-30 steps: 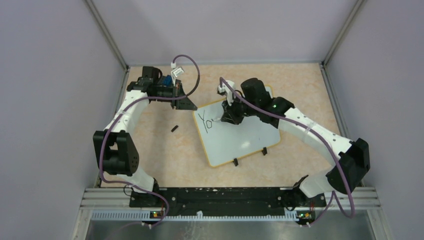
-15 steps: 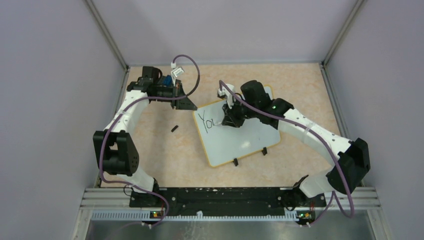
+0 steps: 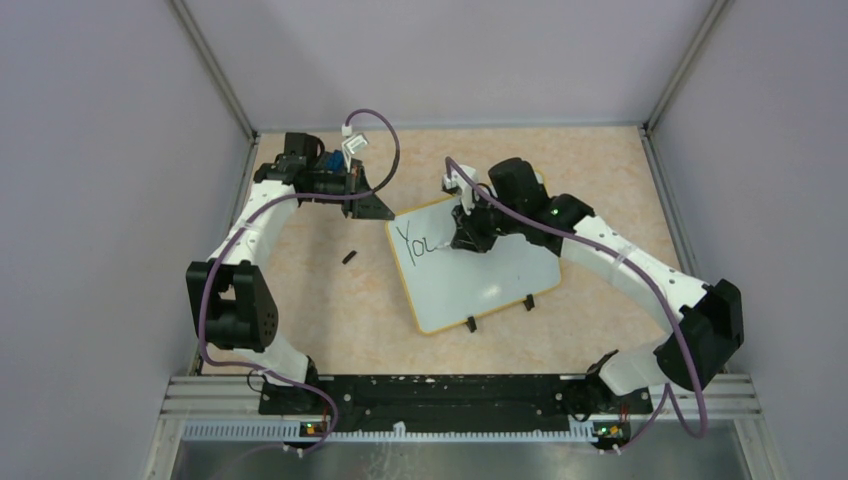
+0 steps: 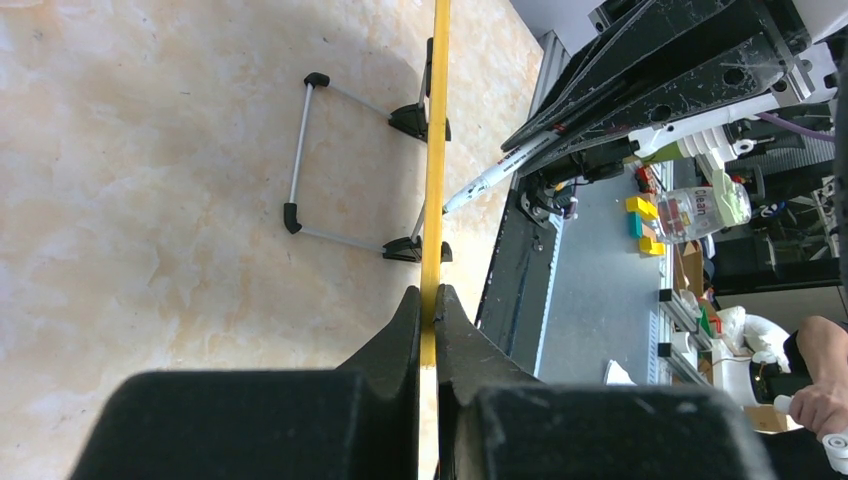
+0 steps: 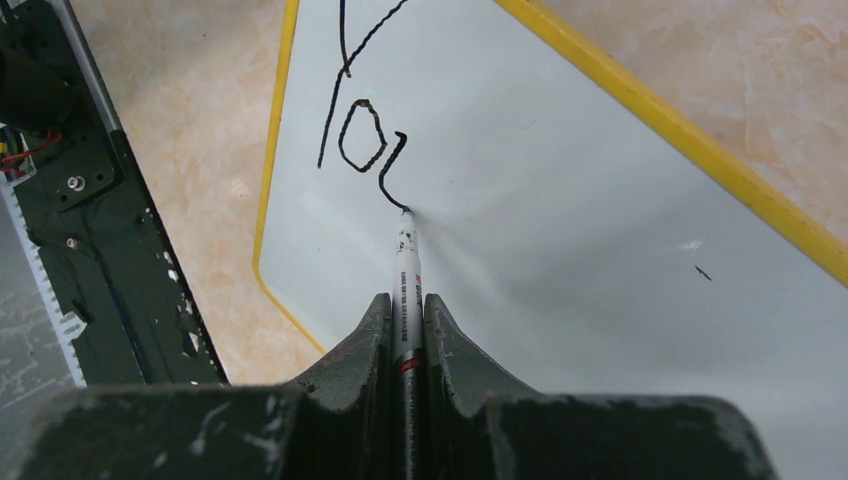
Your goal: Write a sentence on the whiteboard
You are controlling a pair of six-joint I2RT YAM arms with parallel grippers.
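The whiteboard [image 3: 470, 275] with a yellow rim lies tilted in the middle of the table. Black lettering [image 3: 418, 245] reads "Yo" plus a partial "u"; it also shows in the right wrist view [image 5: 360, 130]. My right gripper [image 3: 468, 232] is shut on a white marker [image 5: 405, 275] whose tip touches the board at the end of the "u" stroke. My left gripper [image 3: 378, 208] is shut on the board's yellow rim [image 4: 433, 170] at its far left corner. The marker [image 4: 500, 172] also shows in the left wrist view.
A small black cap [image 3: 348, 257] lies on the table left of the board. The board's black clip feet [image 3: 470, 324] and wire stand [image 4: 300, 150] rest on the beige table. Grey walls close in the sides and back.
My right gripper has moved slightly right along the board with the marker, extending the stroke of the "u". The left arm has not moved.
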